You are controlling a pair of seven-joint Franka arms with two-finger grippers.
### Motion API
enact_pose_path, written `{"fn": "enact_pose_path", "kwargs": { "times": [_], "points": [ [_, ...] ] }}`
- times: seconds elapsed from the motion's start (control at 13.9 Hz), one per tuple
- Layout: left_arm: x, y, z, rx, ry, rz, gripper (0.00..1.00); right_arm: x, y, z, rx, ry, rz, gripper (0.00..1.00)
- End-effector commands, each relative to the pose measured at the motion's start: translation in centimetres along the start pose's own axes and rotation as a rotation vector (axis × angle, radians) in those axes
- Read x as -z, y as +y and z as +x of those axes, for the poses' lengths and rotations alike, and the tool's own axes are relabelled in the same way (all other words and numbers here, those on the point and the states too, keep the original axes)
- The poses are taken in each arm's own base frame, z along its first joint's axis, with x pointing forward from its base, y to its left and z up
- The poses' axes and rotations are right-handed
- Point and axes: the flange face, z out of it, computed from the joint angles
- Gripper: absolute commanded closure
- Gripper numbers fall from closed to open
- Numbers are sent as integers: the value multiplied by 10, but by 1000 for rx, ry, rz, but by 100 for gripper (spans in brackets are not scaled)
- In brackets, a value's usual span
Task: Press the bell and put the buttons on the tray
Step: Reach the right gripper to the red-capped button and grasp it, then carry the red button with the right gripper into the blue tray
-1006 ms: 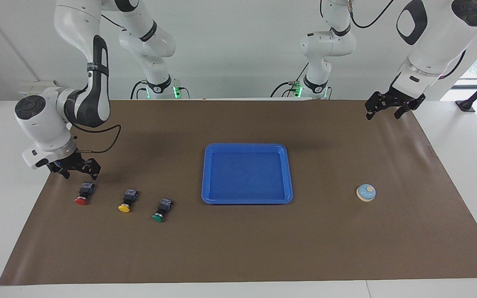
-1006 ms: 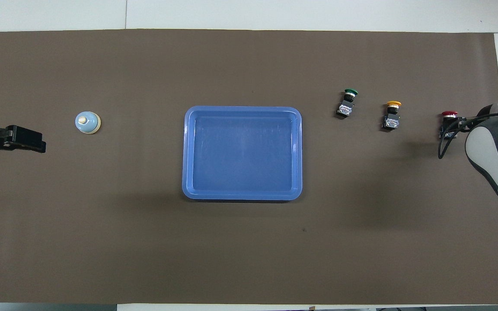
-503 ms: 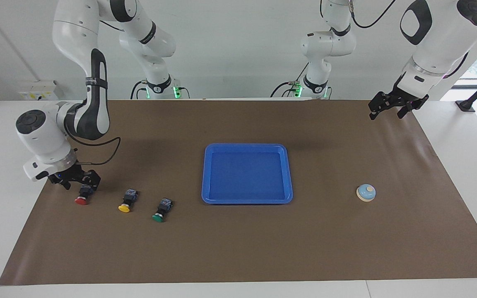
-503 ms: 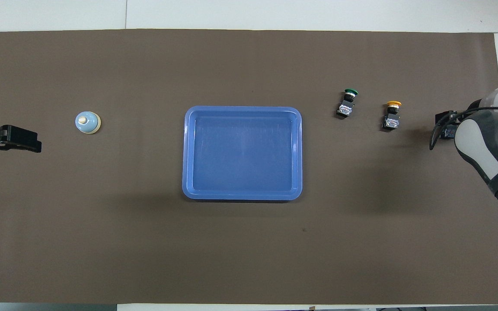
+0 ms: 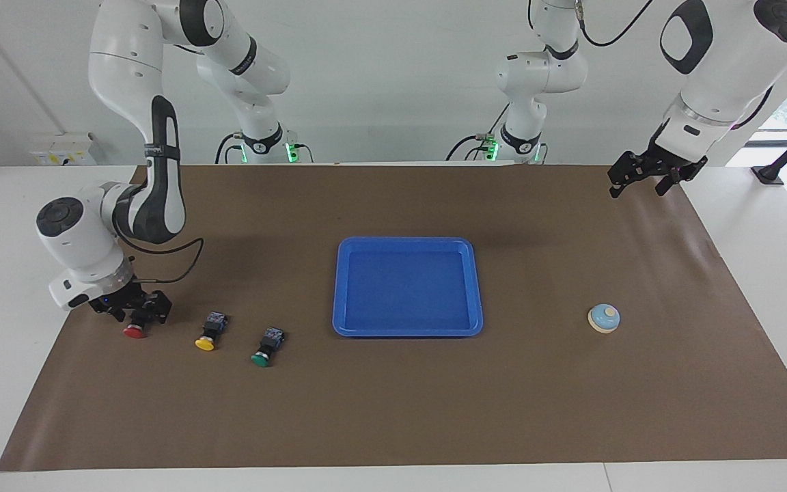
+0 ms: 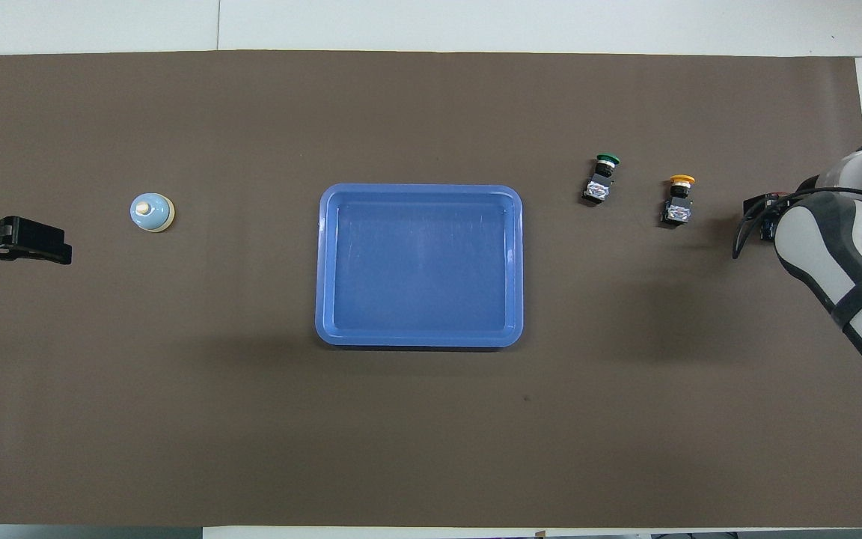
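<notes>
The blue tray (image 5: 407, 240) (image 6: 420, 189) lies at the table's middle with nothing in it. Three buttons stand in a row toward the right arm's end. The green one (image 5: 267, 347) (image 6: 601, 176) is closest to the tray, then the yellow one (image 5: 206, 335) (image 6: 678, 198), then the red one (image 5: 134, 332). My right gripper (image 5: 139, 316) is down at the red button, around its black body; only the red cap shows. The overhead view hides this under the arm. The light-blue bell (image 5: 604, 318) (image 6: 152, 212) sits toward the left arm's end. My left gripper (image 5: 638, 184) (image 6: 57, 247) hangs open over the mat's end.
A brown mat (image 5: 393, 410) covers the table, with white table edge around it. A black cable (image 5: 182, 256) loops from the right wrist over the mat near the red button.
My right gripper came down from beside the red button onto it and now covers its body. My left gripper shifted slightly toward its own end of the table.
</notes>
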Motion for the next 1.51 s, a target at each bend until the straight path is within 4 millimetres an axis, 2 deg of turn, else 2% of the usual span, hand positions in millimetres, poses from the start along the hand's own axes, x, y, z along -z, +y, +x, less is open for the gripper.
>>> {"fn": "enact_pose_path", "kwargs": {
  "times": [0.0,0.07,0.5,0.65,0.79,0.86,1.01,1.29,1.44],
  "points": [
    [5,-1,-1,10,6,7,0,-2,2,2,-19,6,14,86],
    [5,0,-1,9,6,7,0,-2,2,2,-19,6,14,100],
    [5,0,-1,9,6,7,0,6,0,7,-19,3,19,100],
    [5,-1,-1,10,6,7,0,30,-13,17,-12,-28,27,100],
    [5,-1,-1,12,6,7,0,71,-35,33,-34,-88,44,100],
    [5,-1,-1,10,6,7,0,89,-50,39,-42,-107,44,100],
    [5,-1,-1,12,6,7,0,125,-92,42,-71,-130,38,100],
    [5,-1,-1,12,6,7,0,171,-210,35,-165,-165,13,100],
    [5,0,-1,9,7,7,0,180,-276,23,-194,-163,8,100]
  ]
}}
